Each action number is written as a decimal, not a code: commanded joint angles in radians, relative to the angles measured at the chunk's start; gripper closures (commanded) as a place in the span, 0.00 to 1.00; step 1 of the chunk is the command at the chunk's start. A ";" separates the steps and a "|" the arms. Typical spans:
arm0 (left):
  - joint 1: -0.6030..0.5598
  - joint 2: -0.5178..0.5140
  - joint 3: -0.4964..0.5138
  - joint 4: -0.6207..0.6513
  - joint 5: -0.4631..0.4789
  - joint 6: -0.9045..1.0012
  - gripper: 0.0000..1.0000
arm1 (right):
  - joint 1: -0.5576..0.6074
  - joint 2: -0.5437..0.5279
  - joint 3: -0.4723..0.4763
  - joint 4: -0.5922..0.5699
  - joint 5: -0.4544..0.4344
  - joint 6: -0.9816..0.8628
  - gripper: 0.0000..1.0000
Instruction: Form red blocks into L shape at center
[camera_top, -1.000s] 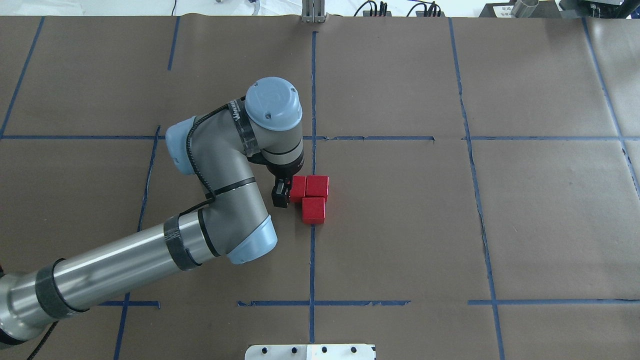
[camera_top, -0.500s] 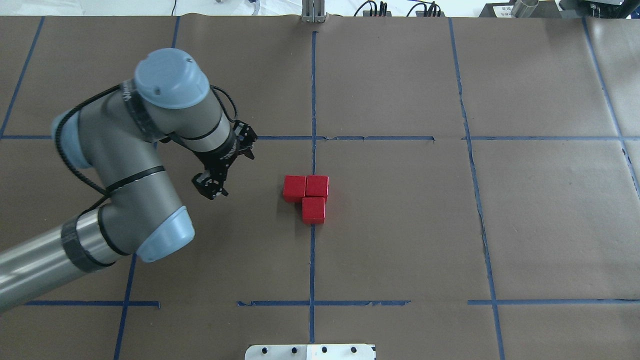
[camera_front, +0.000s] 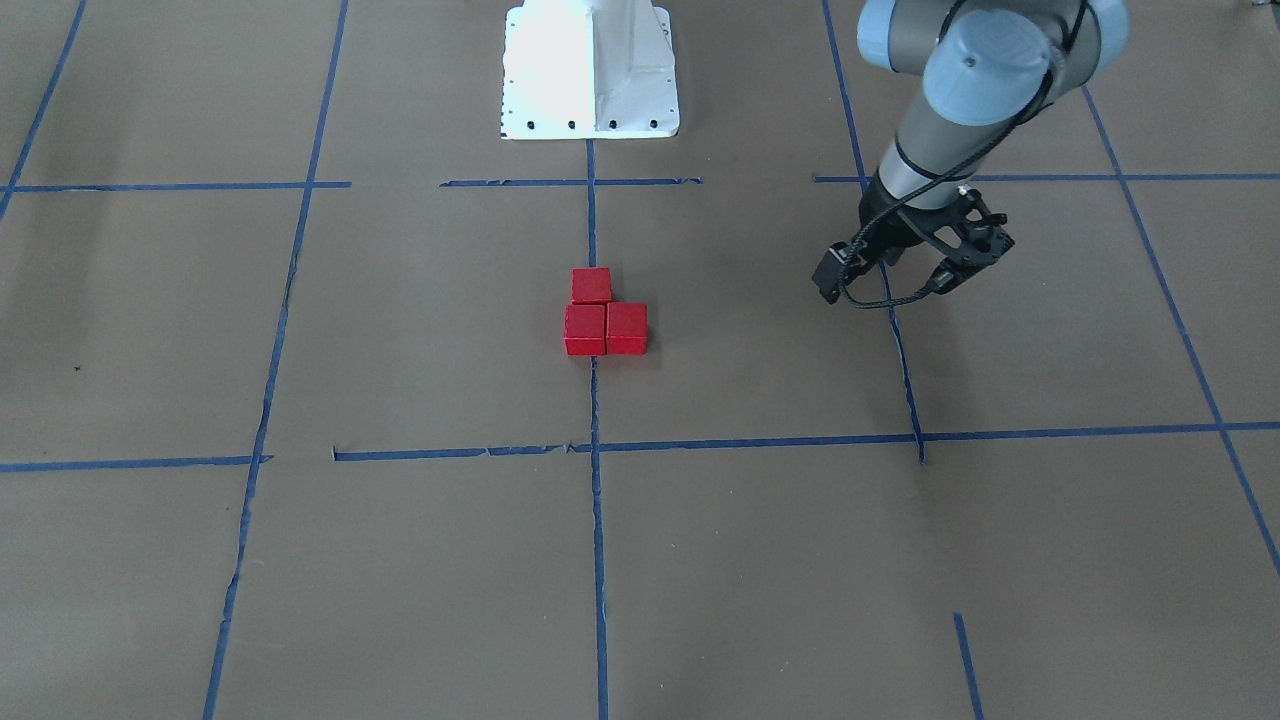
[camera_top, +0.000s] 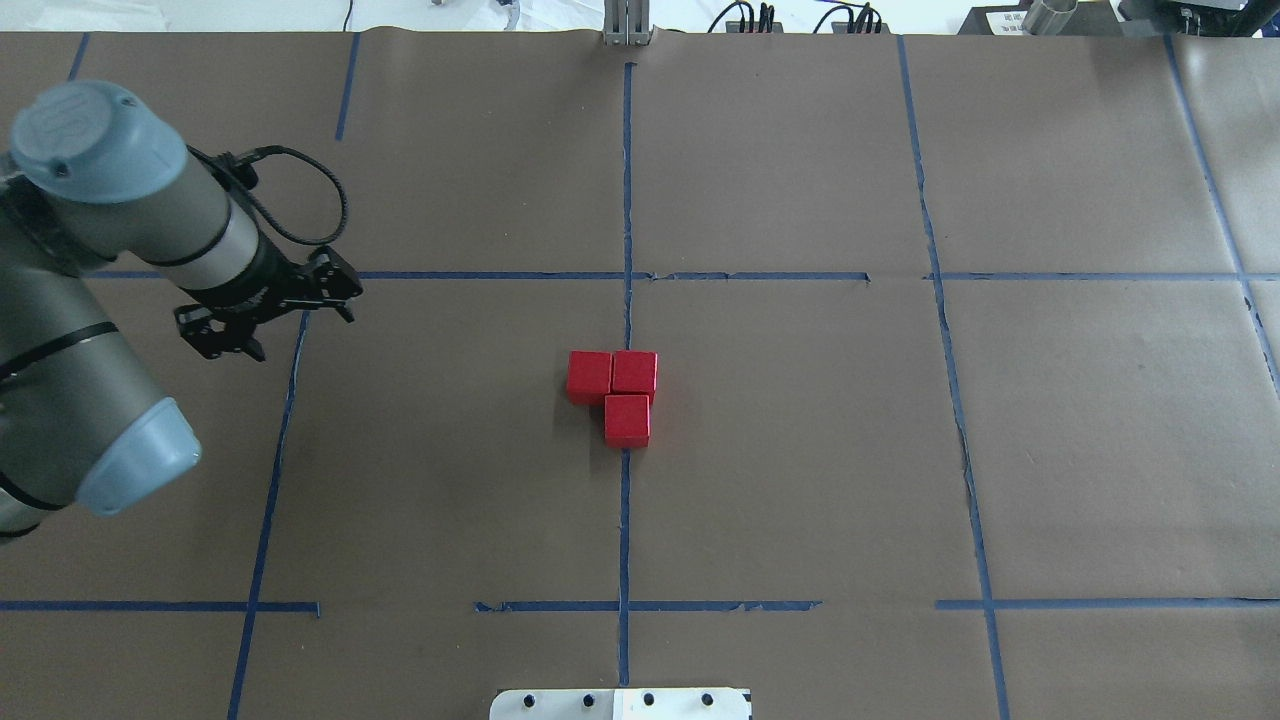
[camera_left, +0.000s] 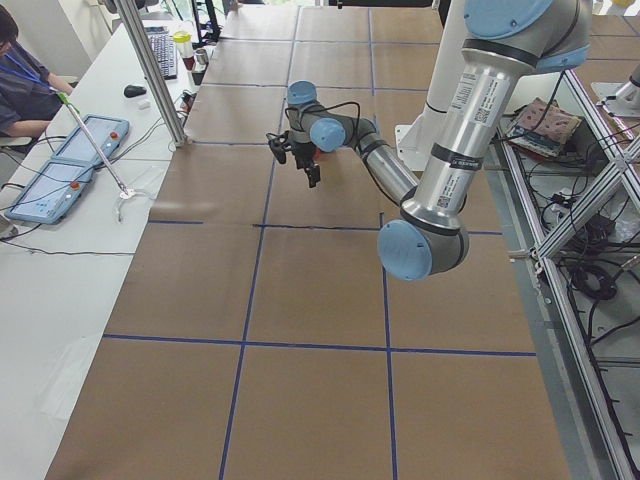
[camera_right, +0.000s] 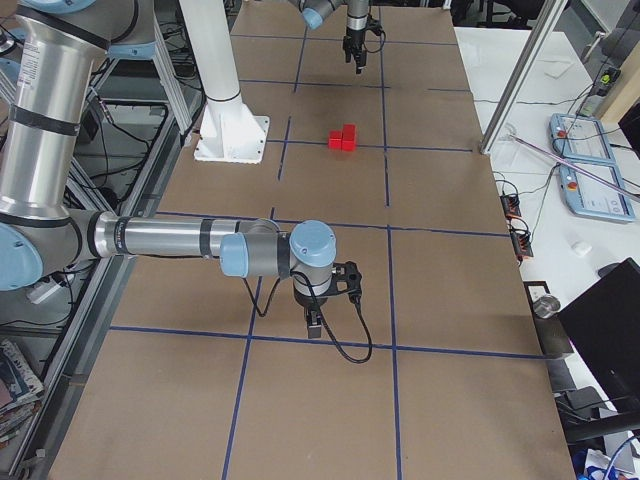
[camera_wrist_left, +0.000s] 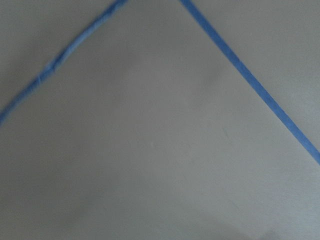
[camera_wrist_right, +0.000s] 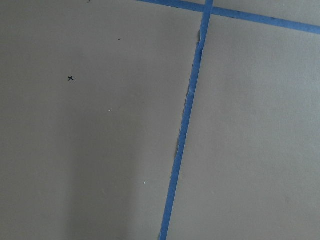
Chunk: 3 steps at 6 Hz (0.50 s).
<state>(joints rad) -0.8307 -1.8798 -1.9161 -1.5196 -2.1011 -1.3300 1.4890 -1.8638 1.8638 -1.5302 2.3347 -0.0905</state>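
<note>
Three red blocks lie touching in an L at the table's centre: one on the left (camera_top: 588, 377), one at the corner (camera_top: 634, 372), one nearer me (camera_top: 627, 420). They also show in the front view (camera_front: 605, 322) and small in the exterior right view (camera_right: 343, 138). My left gripper (camera_top: 222, 338) hangs open and empty far to the left of the blocks; it also shows in the front view (camera_front: 965, 265). My right gripper (camera_right: 315, 322) shows only in the exterior right view, over bare paper far from the blocks; it is open.
Brown paper with a blue tape grid (camera_top: 626, 500) covers the table. The white robot base (camera_front: 590, 70) stands at the near edge. Both wrist views show only paper and tape. An operator sits at a side desk with control pads (camera_left: 60, 165).
My left gripper has let go of the left block and drawn far back to the left, away from the blocks. The three blocks stay together in the L.
</note>
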 joint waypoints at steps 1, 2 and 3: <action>-0.193 0.161 0.008 -0.011 -0.075 0.502 0.00 | -0.001 0.002 0.000 0.001 -0.002 0.000 0.00; -0.296 0.235 0.018 -0.011 -0.088 0.745 0.00 | -0.001 0.002 0.000 0.001 -0.002 0.002 0.00; -0.430 0.295 0.046 -0.010 -0.114 0.990 0.00 | -0.001 0.003 -0.002 0.001 -0.003 0.002 0.00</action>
<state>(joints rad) -1.1405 -1.6480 -1.8915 -1.5299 -2.1916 -0.5770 1.4880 -1.8618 1.8634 -1.5294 2.3328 -0.0894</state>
